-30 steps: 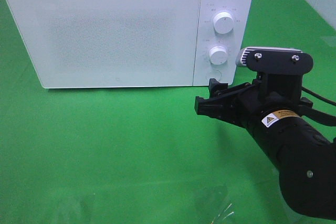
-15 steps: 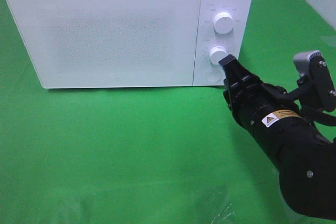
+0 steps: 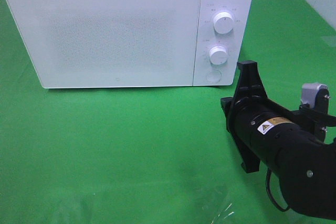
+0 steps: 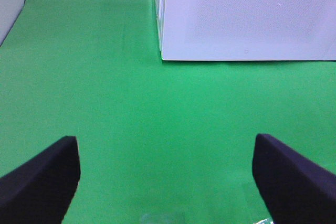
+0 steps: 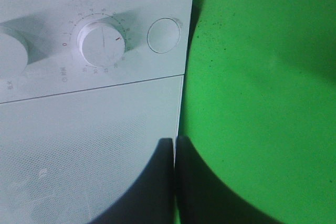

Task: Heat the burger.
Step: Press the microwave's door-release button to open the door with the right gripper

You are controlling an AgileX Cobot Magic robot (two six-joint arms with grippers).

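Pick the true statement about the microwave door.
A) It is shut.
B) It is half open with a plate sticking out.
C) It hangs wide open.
A: the microwave door sits flush beside the knob panel, with no gap and nothing of the inside showing.

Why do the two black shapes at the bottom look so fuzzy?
Left wrist view: the left tool sits very close to the lens, so its fingers blur. Right wrist view: the shut right tool is a soft dark shape too. Exterior high view: sharp, with white glare on the green cloth and a shadow under the microwave.
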